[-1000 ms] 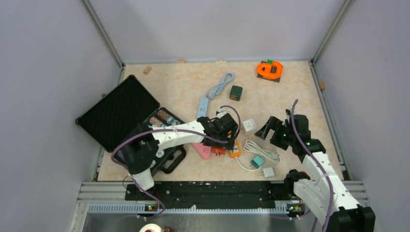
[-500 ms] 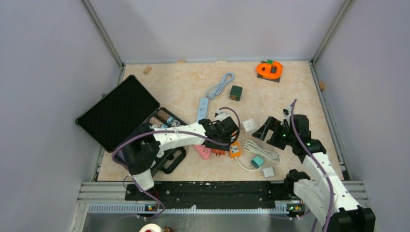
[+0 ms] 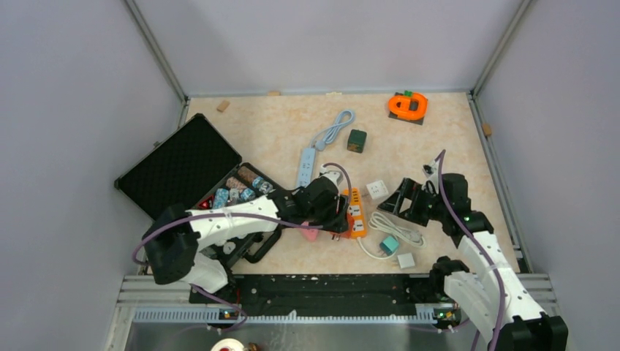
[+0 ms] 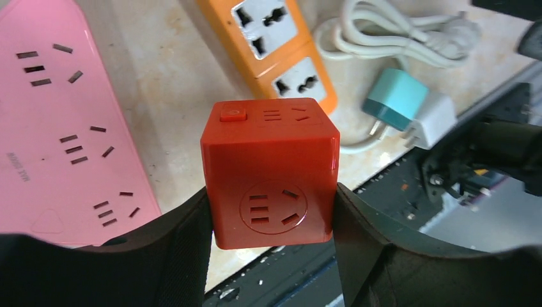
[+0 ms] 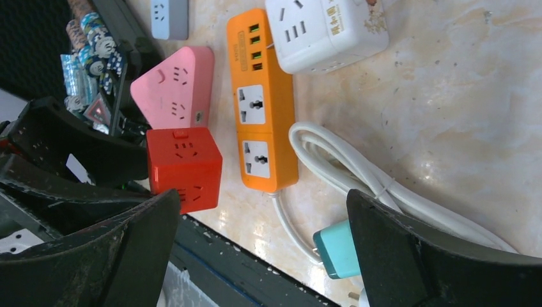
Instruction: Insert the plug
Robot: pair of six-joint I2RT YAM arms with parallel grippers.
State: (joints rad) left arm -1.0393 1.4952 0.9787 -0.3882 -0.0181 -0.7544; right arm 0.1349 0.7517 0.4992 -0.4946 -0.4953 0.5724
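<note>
A red cube socket (image 4: 270,167) sits pinched between the black fingers of my left gripper (image 4: 271,211), close to the table's near edge; it also shows in the right wrist view as the red cube (image 5: 184,167). A teal plug (image 4: 396,99) and a white plug (image 4: 434,118) lie together at the end of a coiled white cable (image 4: 396,35). From above, the teal plug (image 3: 389,243) lies just near of my right gripper (image 3: 409,197). The right gripper (image 5: 262,236) hangs open above the cable and teal plug (image 5: 335,248), holding nothing.
An orange power strip (image 3: 354,212) and a pink strip (image 4: 61,121) lie beside the cube. A white cube socket (image 3: 377,189), grey strip (image 3: 306,164), green block (image 3: 357,140), orange object (image 3: 407,106) and open black case (image 3: 179,170) stand around.
The left gripper has closed on the red cube socket and risen a little, uncovering the orange strip. The right gripper has crept slightly left.
</note>
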